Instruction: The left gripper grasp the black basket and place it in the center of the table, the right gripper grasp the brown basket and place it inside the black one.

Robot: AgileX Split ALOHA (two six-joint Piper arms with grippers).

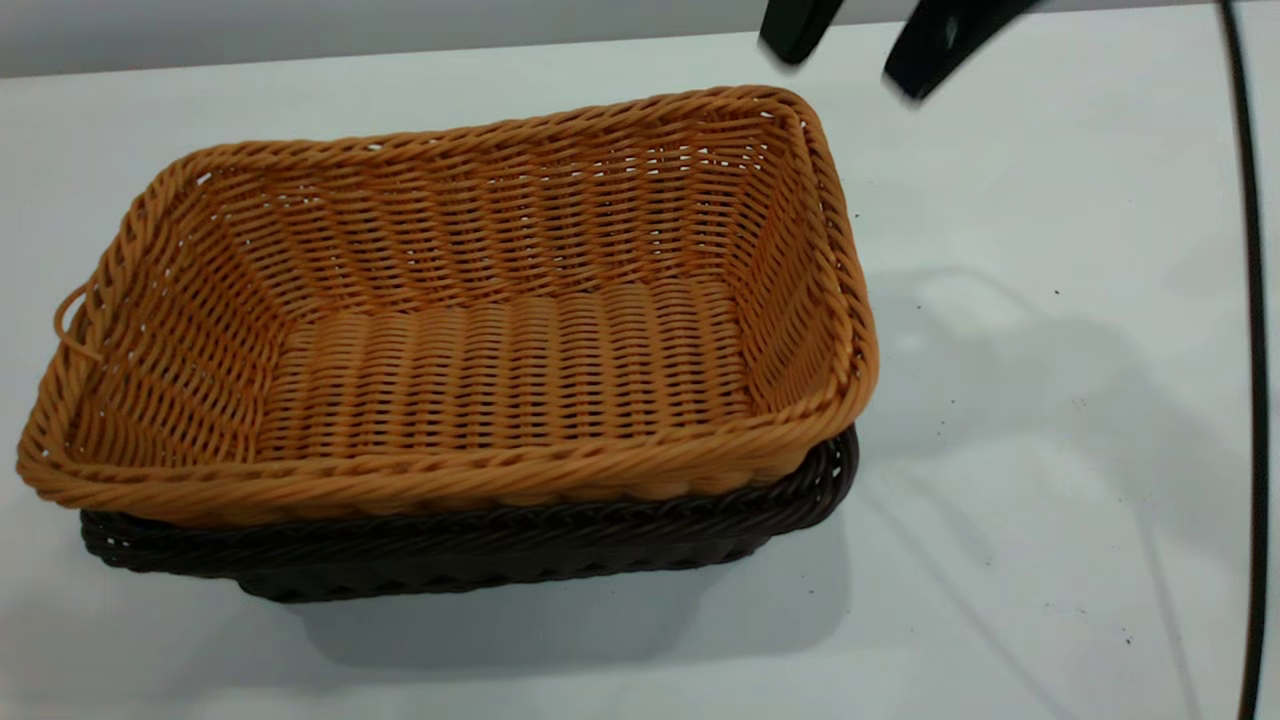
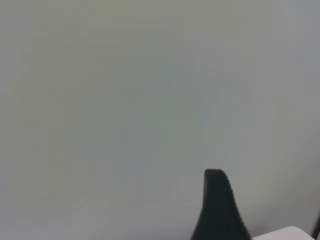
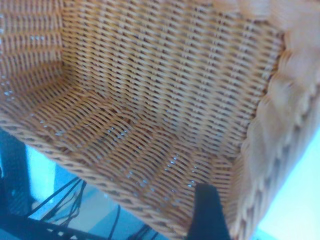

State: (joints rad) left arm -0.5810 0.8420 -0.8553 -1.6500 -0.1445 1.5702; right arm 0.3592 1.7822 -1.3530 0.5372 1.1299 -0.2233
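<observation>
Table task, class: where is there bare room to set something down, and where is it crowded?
Bare table lies right of the nested brown basket and black basket, up to the cable; a narrower strip runs along the front. The left side is crowded; the right pincer hangs over the far edge.

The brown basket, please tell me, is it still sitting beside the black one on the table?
No, the brown basket sits nested inside the black basket.
</observation>
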